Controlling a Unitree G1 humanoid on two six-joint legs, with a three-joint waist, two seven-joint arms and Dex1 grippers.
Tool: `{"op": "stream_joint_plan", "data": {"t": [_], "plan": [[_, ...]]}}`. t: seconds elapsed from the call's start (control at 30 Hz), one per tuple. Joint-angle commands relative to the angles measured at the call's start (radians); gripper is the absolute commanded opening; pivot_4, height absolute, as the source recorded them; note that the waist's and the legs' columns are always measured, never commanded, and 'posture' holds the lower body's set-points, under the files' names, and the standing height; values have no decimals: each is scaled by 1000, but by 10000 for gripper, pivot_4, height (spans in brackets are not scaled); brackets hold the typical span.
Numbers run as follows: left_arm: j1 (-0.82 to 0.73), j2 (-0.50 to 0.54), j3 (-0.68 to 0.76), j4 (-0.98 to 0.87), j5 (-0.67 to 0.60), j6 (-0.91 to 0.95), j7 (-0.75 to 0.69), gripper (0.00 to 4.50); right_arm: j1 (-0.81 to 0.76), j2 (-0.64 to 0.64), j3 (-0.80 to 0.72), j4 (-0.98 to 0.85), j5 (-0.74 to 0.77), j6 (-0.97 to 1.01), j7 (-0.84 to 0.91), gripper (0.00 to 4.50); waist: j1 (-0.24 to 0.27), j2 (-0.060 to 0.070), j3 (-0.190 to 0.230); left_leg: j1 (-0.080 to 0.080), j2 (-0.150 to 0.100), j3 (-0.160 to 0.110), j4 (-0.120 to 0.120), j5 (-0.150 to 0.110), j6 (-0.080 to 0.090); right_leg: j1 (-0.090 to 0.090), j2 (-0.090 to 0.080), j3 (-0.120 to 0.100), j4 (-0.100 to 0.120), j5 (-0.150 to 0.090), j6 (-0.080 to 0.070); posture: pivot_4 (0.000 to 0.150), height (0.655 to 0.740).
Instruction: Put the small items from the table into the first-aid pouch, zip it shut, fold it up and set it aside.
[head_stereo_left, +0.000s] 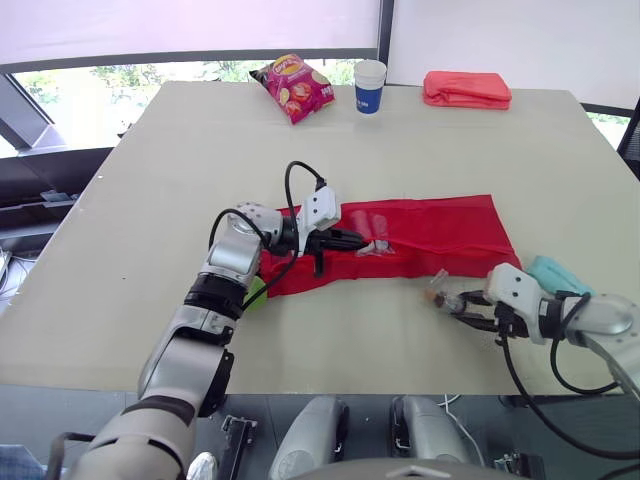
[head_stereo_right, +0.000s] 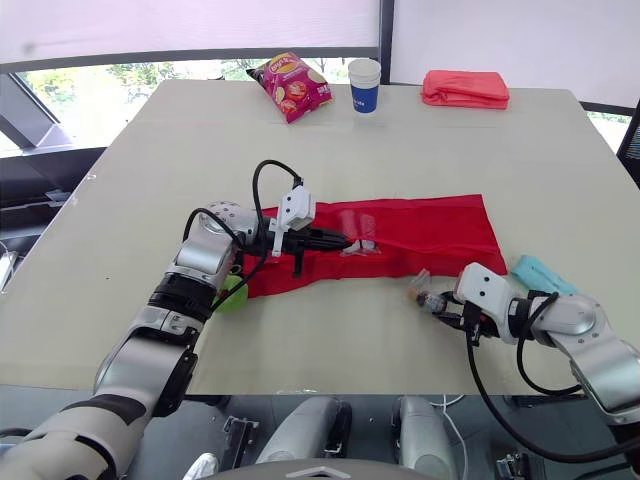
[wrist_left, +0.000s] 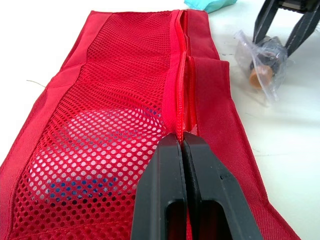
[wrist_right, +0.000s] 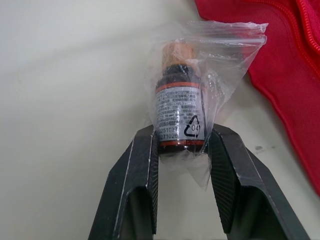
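Note:
The red first-aid pouch (head_stereo_left: 430, 230) lies unfolded across the middle of the table, its mesh side (wrist_left: 115, 115) up. My left gripper (head_stereo_left: 360, 241) is shut on the pouch's zip edge (wrist_left: 184, 85) near its middle. A small dark bottle (wrist_right: 177, 107) with an orange cap, sealed in a clear plastic bag, sits just in front of the pouch's right end. My right gripper (wrist_right: 181, 137) is closing on the bottle, low over the table. A teal packet (head_stereo_left: 556, 272) lies right of the pouch, and a green item (head_stereo_right: 232, 295) peeks out under my left forearm.
Along the far edge stand a bag of crisps (head_stereo_left: 293, 87), a white and blue paper cup (head_stereo_left: 369, 85) and a folded red cloth (head_stereo_left: 467, 88). Bare tabletop (head_stereo_left: 160, 200) stretches left of and behind the pouch.

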Motion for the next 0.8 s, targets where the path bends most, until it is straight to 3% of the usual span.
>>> {"op": "stream_joint_plan", "data": {"t": [0.03,0.2,0.33,0.57,0.8], "plan": [[-27,2,14,-10,-14,-13,3,0,1,7,-58,-96,32,86,-52,9080,0,0,0,0,0,0,0,0,0,0,0,0,0,0,0,1500,7395],[-22,-10,11,-22,-19,-7,8,0,-111,205,-98,-265,208,491,-286,9080,-2,0,0,0,1,0,0,0,0,0,0,0,0,0,0,1500,7395],[-19,-22,9,-30,-21,-3,9,0,-228,375,-102,-271,236,756,-455,9080,1,0,0,0,1,0,0,0,0,-1,0,0,0,0,0,1500,7395],[-6,-33,7,-69,-32,16,10,0,-315,511,-82,-204,169,917,-627,9080,-1,0,0,-1,-1,0,0,0,0,-1,0,0,1,0,0,1500,7395],[51,-32,-13,-155,-45,49,-9,0,-391,798,-251,-178,119,1032,-779,9080,-5,2,-1,-1,-1,0,-1,0,0,-2,0,1,2,0,0,1500,7395]]}}
